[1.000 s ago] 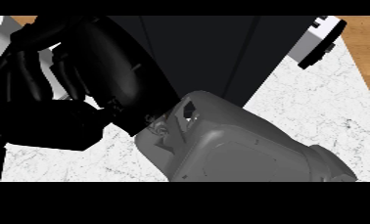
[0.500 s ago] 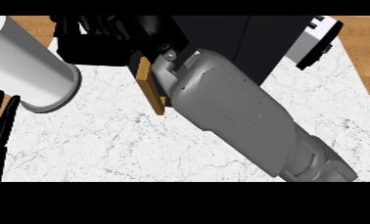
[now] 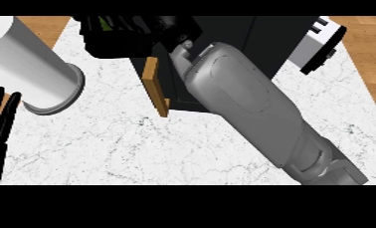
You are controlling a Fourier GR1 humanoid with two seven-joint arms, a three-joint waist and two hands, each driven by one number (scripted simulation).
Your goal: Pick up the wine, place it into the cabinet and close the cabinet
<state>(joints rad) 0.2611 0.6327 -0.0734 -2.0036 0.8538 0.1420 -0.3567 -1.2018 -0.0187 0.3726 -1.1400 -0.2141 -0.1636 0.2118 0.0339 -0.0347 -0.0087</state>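
My right forearm (image 3: 249, 107) runs from the lower right up to the dark cabinet (image 3: 235, 35). My black right hand (image 3: 136, 38) is at the cabinet's upper left and is curled round the wine bottle (image 3: 109, 23). Only small green bits of the bottle show between the fingers. The cabinet's wooden handle shows just left of the forearm. A white cylinder with a grey rim stands at the left. Only a dark sliver of my left hand (image 3: 6, 117) shows at the left edge.
A white and black appliance (image 3: 320, 43) stands at the upper right beside the cabinet. The white marble counter (image 3: 147, 147) spreads below. A wooden surface (image 3: 360, 38) shows past the counter's right edge and another wooden patch (image 3: 44, 25) at the upper left.
My right hand has moved away from the view's left foreground to the cabinet's upper left, its forearm stretching after it. The cabinet's wooden handle has come into view. The white cylinder has come into view at the left.
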